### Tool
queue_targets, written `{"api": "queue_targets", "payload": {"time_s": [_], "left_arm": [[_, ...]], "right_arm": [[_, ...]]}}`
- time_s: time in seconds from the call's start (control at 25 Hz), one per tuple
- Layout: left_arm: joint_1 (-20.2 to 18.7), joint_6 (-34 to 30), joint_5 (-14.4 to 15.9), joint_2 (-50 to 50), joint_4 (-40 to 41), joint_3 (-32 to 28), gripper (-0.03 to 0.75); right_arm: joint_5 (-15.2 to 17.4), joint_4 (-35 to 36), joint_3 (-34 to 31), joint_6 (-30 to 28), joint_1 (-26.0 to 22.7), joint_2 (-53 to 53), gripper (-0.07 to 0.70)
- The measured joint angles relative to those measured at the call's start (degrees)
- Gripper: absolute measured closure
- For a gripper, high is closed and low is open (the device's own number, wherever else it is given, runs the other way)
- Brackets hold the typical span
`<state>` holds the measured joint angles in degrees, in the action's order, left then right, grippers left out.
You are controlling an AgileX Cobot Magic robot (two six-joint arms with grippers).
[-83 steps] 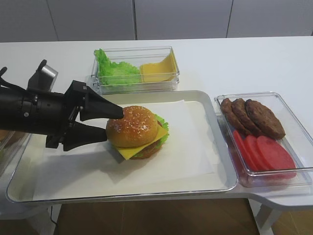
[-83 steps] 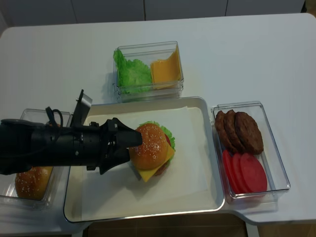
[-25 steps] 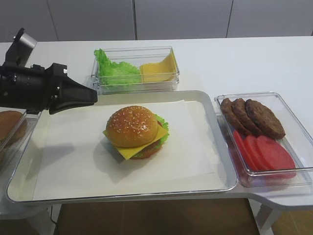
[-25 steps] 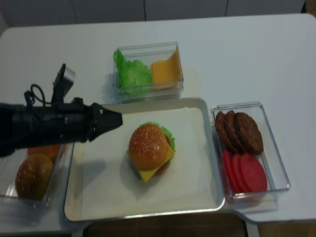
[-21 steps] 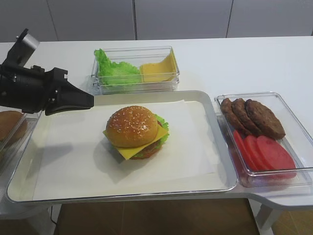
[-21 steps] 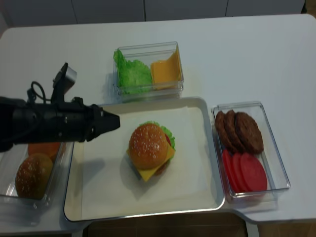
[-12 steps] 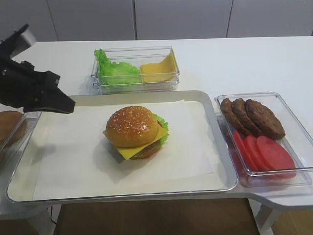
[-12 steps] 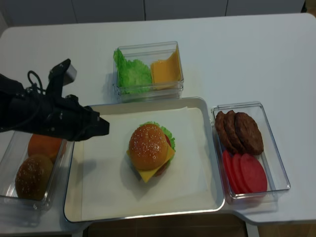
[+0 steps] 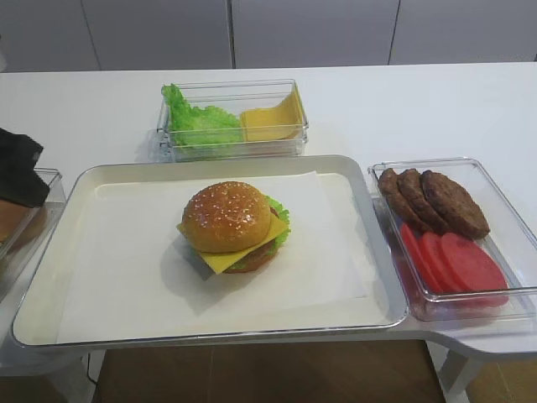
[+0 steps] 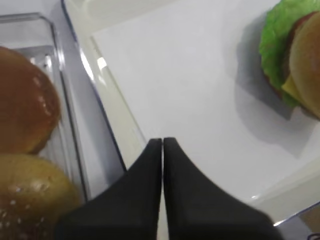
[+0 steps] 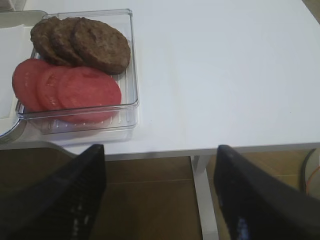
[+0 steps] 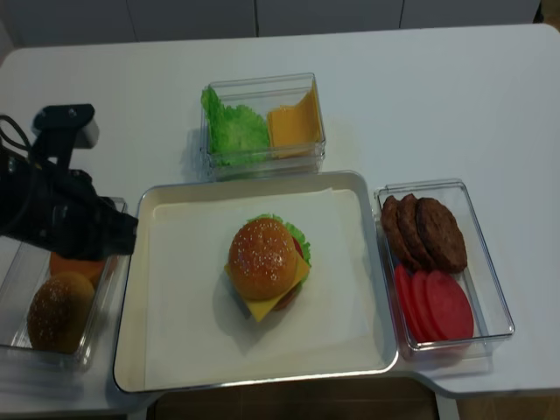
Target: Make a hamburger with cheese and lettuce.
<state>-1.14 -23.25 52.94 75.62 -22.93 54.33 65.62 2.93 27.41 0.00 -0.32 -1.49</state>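
The hamburger point(image 9: 231, 225) sits on white paper in the middle of the tray point(image 9: 210, 161), sesame bun on top. The yellow cheese point(image 9: 220, 261) sticks out under the bun, and frilly lettuce point(image 9: 279, 214) shows at its right side. My left gripper point(image 10: 162, 141) is shut and empty, over the tray's left rim, well left of the hamburger point(image 10: 295, 55). From above, the left gripper point(image 12: 129, 238) hangs between the tray and the bun box. My right gripper point(image 11: 160, 148) is open and empty, off the table's front edge near the patty box.
A clear box point(image 9: 231, 117) of loose lettuce and cheese slices stands behind the tray. Another clear box point(image 9: 495, 180), right of the tray, holds dark patties and red tomato slices. A third clear box point(image 12: 26, 350), left of the tray, holds buns.
My left gripper was open around the hamburger's bun top, then let go and shut. It has drawn back left to the tray's left rim. The hamburger has not moved.
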Motion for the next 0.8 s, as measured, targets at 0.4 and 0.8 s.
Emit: {"api": "queue_targets", "payload": {"time_s": [0.4, 0.8], "left_arm": [[0.0, 13.0, 10.4, -9.7, 18.2, 0.0, 0.701], [0.0, 17.4, 16.7, -23.3, 22.4, 0.0, 0.627]], "right_arm": [[0.0, 0.0, 0.0, 0.0, 0.0, 0.0, 0.120], [0.0, 0.0, 0.0, 0.0, 0.0, 0.0, 0.120]]}}
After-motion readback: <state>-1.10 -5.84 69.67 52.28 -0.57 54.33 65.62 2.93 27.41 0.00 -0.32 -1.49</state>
